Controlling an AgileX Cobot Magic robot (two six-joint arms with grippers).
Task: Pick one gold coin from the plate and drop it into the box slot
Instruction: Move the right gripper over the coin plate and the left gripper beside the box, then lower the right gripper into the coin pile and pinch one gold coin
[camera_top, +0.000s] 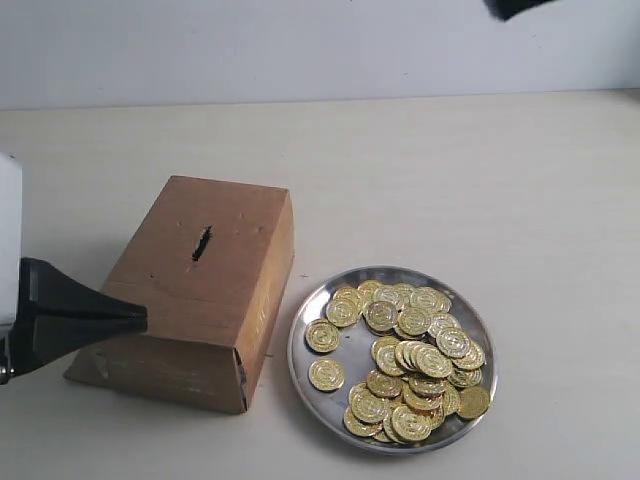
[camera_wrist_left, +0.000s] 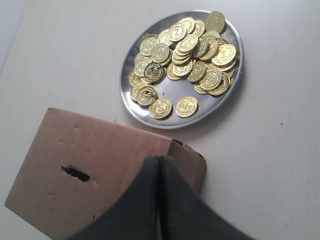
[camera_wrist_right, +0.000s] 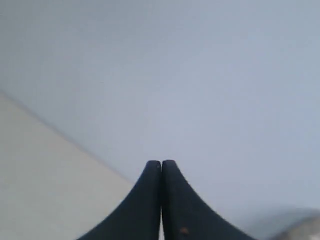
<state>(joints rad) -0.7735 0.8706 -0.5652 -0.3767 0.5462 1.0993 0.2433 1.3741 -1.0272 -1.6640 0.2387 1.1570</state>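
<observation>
The left gripper (camera_wrist_left: 160, 160) is hovering by the box (camera_top: 200, 290), jaws pressed together, empty. The right gripper (camera_wrist_right: 161, 163) is also shut and empty, but raised, facing the wall. Gold coins (camera_top: 415, 355) are lying on the plate (camera_top: 352, 352).

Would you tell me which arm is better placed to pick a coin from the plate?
Right, probably: the left hand, shut, hovers by the box, which stands between it and the plate; the right hand is raised, facing the wall.

One box (camera_top: 190, 300), one plate (camera_top: 353, 350), several dozen gold coins (camera_top: 433, 361).
</observation>
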